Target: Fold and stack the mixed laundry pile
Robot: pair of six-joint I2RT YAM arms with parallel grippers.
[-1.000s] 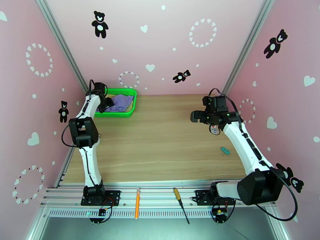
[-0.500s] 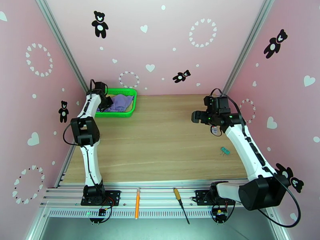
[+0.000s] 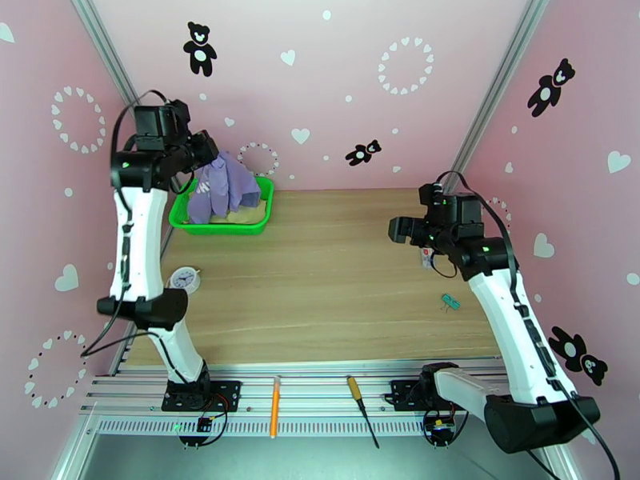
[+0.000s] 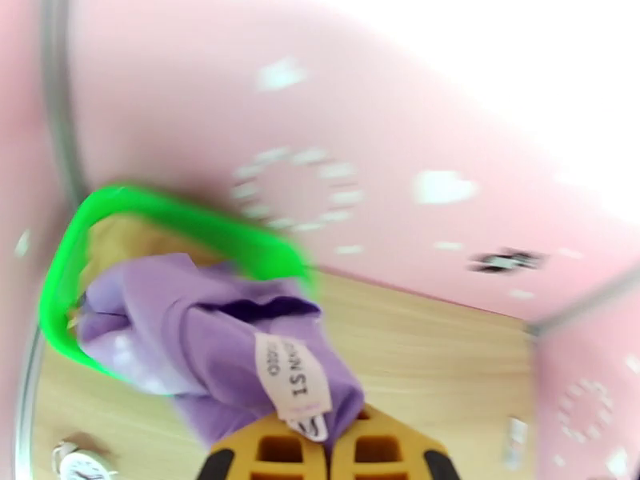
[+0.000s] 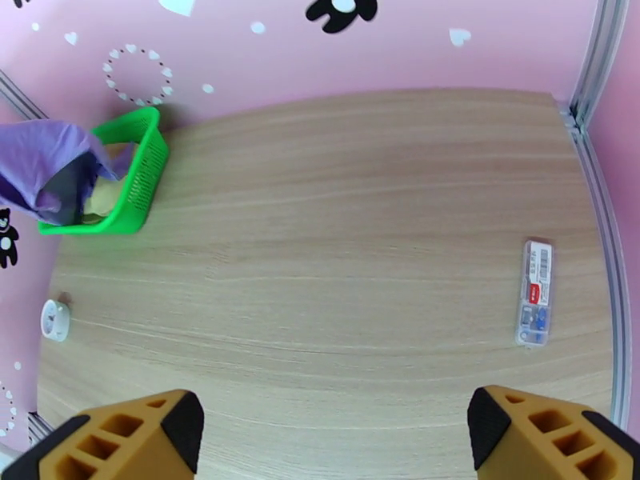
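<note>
Shirt (image 3: pixel 226 186) hangs long axis vertical from my left gripper (image 3: pixel 206 154), clamped on its top, above the basket (image 3: pixel 220 227); right gripper (image 3: pixel 398 230) spread wide.

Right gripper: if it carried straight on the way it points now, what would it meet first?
Most likely the bare table: the open right gripper aims at plain wood, the green basket far to one side. Depth is uncertain.

We note pink walls (image 3: pixel 336 66) on three sides, stickered with black bears (image 3: pixel 199 48) and white hearts (image 3: pixel 300 135). Pale wooden table (image 3: pixel 336 274); aluminium rails (image 3: pixel 320 387) along near edge. Even light.
</note>
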